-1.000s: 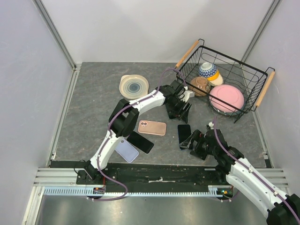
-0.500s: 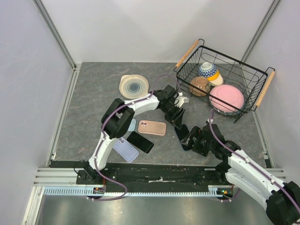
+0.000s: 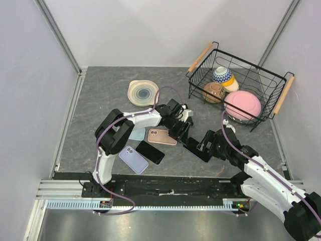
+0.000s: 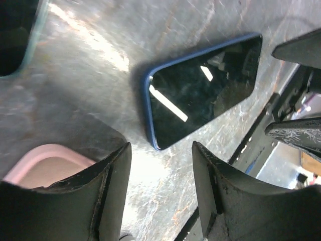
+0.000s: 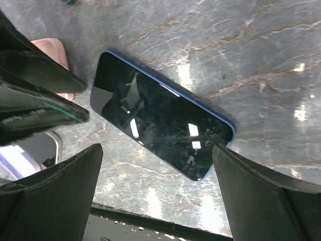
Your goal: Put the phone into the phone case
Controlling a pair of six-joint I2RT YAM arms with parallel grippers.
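Blue-rimmed phone (image 5: 160, 123) lies below right end effector (image 5: 155, 160), fingers wide apart. Left end effector (image 4: 160, 160) half-apart, empty, beside pink case (image 4: 35, 163). Pre-grasp: next, pinch phone's edges.

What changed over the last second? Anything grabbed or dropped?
The left gripper shifted a little to hover between the pink case and the phone, jaws open. The right gripper pushed forward over the phone, which turned from upright to diagonal in the top view. Nothing is gripped. Pink case and basket stayed put.
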